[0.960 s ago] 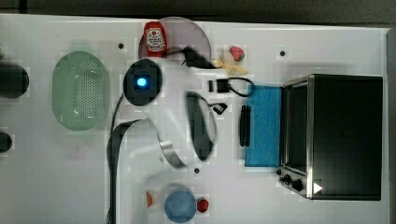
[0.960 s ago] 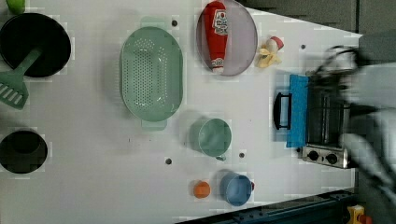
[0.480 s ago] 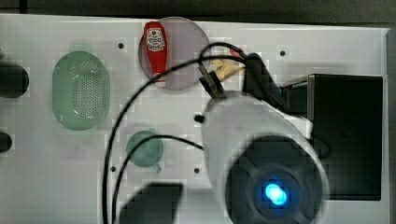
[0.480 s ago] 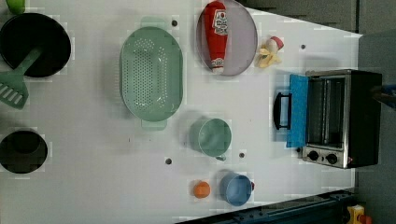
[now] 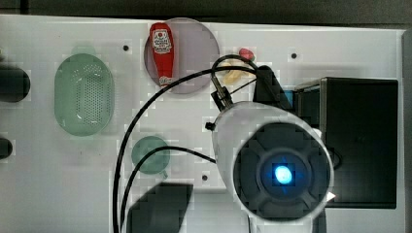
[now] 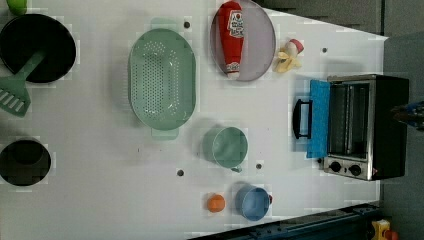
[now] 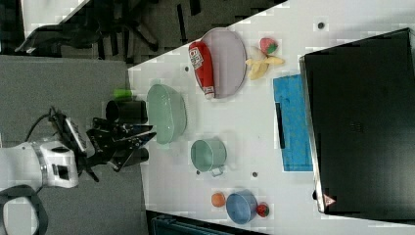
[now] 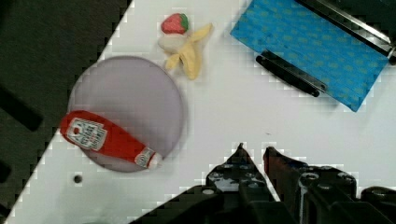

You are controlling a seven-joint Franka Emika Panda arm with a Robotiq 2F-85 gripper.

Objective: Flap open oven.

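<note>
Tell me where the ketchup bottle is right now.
The ketchup bottle lies on the grey plate near the left view's top edge, between the green colander and the banana.

White robot arm (image 5: 272, 160) with a glowing blue light, trailing black cables (image 5: 131, 145); its gripper (image 8: 254, 156) is black.
</note>
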